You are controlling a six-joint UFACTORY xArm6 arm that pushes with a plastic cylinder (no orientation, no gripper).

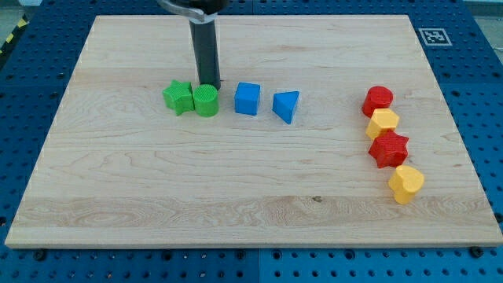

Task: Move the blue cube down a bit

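Observation:
The blue cube [247, 98] sits on the wooden board [236, 173], above the board's middle. A blue triangular block [286, 105] lies just to its right. My tip [209, 85] is at the lower end of the dark rod, just behind the green cylinder [206, 101] and touching or nearly touching its back edge. The tip is left of the blue cube, about one block width away. A green star block [178, 97] sits against the cylinder's left side.
At the view's right, a column runs downward: a red block [378, 99], a yellow block [383, 122], a red star-like block [389, 148] and a yellow heart-like block [406, 183]. A marker tag [433, 35] sits off the board's top right corner.

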